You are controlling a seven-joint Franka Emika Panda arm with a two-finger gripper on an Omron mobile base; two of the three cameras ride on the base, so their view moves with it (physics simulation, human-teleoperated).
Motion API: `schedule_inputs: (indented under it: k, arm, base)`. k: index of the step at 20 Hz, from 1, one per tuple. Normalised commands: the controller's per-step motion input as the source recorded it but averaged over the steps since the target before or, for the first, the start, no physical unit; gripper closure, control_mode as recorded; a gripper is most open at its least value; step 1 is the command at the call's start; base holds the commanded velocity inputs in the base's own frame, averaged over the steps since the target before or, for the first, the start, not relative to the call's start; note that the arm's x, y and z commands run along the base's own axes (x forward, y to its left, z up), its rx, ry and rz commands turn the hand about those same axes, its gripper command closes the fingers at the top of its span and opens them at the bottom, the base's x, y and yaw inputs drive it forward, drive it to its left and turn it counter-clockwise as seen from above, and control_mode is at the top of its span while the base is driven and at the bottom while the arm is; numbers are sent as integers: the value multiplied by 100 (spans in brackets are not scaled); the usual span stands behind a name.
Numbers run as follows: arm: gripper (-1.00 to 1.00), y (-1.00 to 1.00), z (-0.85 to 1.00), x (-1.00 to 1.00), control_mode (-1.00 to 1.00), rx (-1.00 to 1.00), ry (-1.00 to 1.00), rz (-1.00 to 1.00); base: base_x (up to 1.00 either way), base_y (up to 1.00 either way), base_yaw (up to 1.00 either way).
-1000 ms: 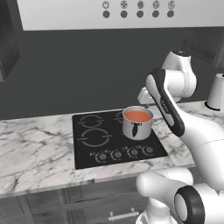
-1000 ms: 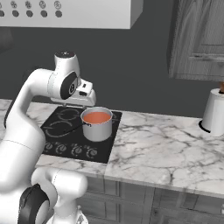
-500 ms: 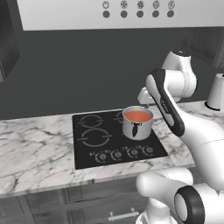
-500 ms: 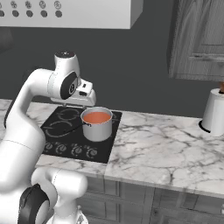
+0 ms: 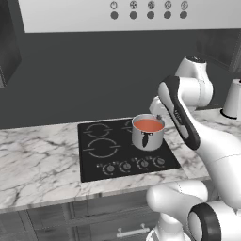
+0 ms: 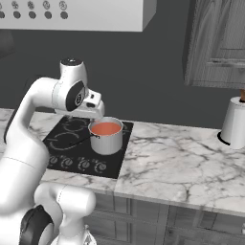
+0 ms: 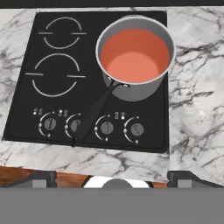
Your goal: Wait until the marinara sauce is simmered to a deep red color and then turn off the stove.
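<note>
The marinara sauce (image 7: 134,54) is a smooth orange-red disc inside a shiny steel pot (image 7: 141,90) on the right front burner of the stove (image 7: 22,100). The pot's dark handle (image 7: 94,116) reaches toward the front row of round knobs (image 7: 106,127). My gripper (image 7: 114,178) hovers above the stove's front edge, looking down; its two dark fingertips (image 7: 43,178) stand far apart, open, with nothing between them. From the base, the sauce (image 5: 148,125) (image 6: 105,128) sits in the pot (image 5: 147,139) just below my raised hand (image 6: 92,104).
White marble counter (image 5: 37,160) (image 6: 182,158) flanks the black cooktop (image 5: 92,167). A pale canister (image 6: 234,122) (image 5: 233,99) stands at the far right. A grey hood with round buttons (image 5: 148,9) hangs overhead, and a wood cabinet (image 6: 215,43) is at upper right.
</note>
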Motion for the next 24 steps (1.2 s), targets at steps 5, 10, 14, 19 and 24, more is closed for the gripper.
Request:
schedule_inputs:
  k: [5, 10, 14, 19, 24]
  arm:
    - [-100, -25, -54, -42, -100, -1, 0, 5]
    - [-100, -35, -63, -33, -100, -4, 0, 6]
    - [-100, -27, -59, -13, -100, -13, 0, 10]
    - [-100, -15, -55, 0, -100, -13, 0, 12]
    - [-100, -8, -38, 0, -100, -1, 0, 8]
  base:
    - [0, 0, 0]
    - [0, 0, 0]
    - [0, 0, 0]
    - [0, 0, 0]
    - [0, 0, 0]
